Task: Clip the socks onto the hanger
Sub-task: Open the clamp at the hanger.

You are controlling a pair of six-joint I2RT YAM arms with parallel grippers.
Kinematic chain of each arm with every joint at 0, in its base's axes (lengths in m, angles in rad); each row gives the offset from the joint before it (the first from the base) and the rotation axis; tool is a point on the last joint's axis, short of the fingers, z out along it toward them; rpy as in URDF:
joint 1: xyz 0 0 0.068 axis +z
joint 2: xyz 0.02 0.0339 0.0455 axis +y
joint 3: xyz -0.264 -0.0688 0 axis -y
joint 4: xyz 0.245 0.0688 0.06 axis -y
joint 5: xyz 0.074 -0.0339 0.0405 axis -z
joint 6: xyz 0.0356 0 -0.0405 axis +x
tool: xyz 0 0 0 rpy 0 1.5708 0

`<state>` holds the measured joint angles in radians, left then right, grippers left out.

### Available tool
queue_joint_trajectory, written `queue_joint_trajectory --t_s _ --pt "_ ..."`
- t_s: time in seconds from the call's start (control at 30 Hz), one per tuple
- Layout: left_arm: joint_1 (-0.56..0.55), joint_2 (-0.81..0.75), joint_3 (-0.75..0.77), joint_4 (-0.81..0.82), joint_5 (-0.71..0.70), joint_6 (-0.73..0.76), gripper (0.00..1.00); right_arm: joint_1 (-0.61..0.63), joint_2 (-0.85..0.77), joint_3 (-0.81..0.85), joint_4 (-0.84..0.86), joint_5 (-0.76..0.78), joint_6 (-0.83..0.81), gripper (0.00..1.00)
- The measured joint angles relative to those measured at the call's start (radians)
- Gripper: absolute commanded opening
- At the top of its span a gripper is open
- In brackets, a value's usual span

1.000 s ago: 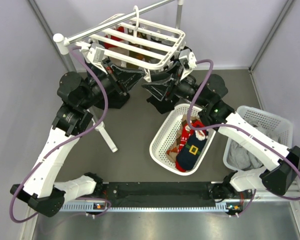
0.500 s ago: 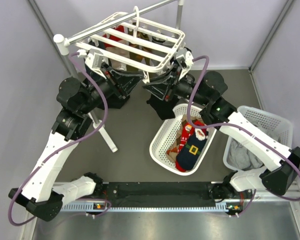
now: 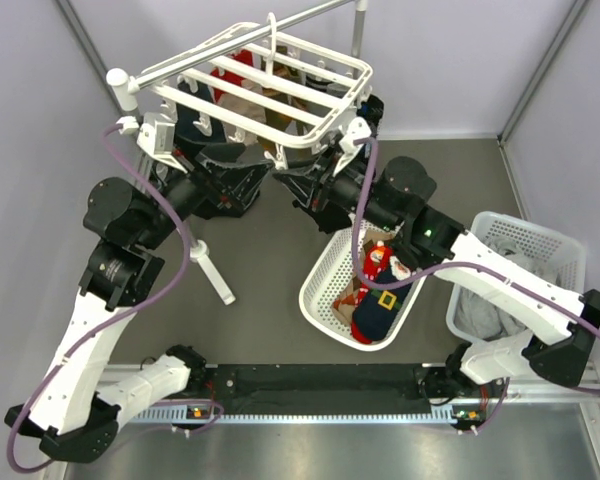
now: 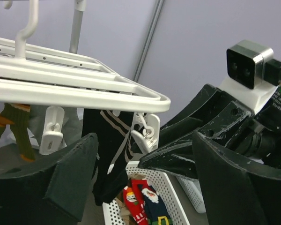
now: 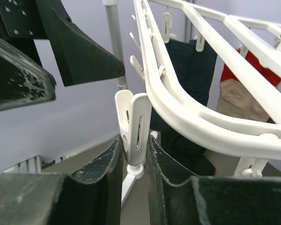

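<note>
**Examiner:** What is being recorded on the left side?

**Inspector:** The left gripper (image 4: 144,154) is being held with its fingers spread wide, and nothing is being gripped. It is being presented just under the near rim of the hanger (image 4: 84,91). It is facing a black striped sock (image 4: 110,154) that is hanging below that rim. It is judged that the sock is being left to hang on its own.

**Examiner:** And further right?

**Inspector:** A white clip (image 5: 133,124) on the hanger's rim is being pinched between the jaws of the right gripper (image 5: 133,150). It is judged that the clip is being squeezed or steadied so that a sock can be received. Whether its mouth is being opened cannot be told.

**Examiner:** Where are the unhung items being found?

**Inspector:** Red and navy socks (image 3: 382,290) are lying in the white basket (image 3: 315,290). The basket is standing on the floor below and to the right of the hanger, well apart from both grippers.

**Examiner:** How are the views differing?

**Inspector:** The pinch is being shown best by the right wrist view, and the wide spread best by the left wrist view. From above, both sets of fingers are being shown just below the hanger's bars. The full contents of the basket are being shown only from above, and only a corner of them is being caught by the left wrist view.
</note>
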<state>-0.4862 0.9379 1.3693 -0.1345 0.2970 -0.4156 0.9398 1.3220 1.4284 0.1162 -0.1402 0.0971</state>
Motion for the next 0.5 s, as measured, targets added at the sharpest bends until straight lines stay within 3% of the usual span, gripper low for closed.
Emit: queue_joint_trajectory --t_s 0.27,0.5 --pt "-0.011 0.031 0.000 -0.015 -0.009 -0.005 0.93 0.056 0.000 -0.050 0.029 0.186 -0.066 0.00" --pt "-0.048 0.063 0.000 -0.060 -0.085 -0.020 0.92 0.068 0.000 -0.069 0.076 0.244 -0.088 0.00"
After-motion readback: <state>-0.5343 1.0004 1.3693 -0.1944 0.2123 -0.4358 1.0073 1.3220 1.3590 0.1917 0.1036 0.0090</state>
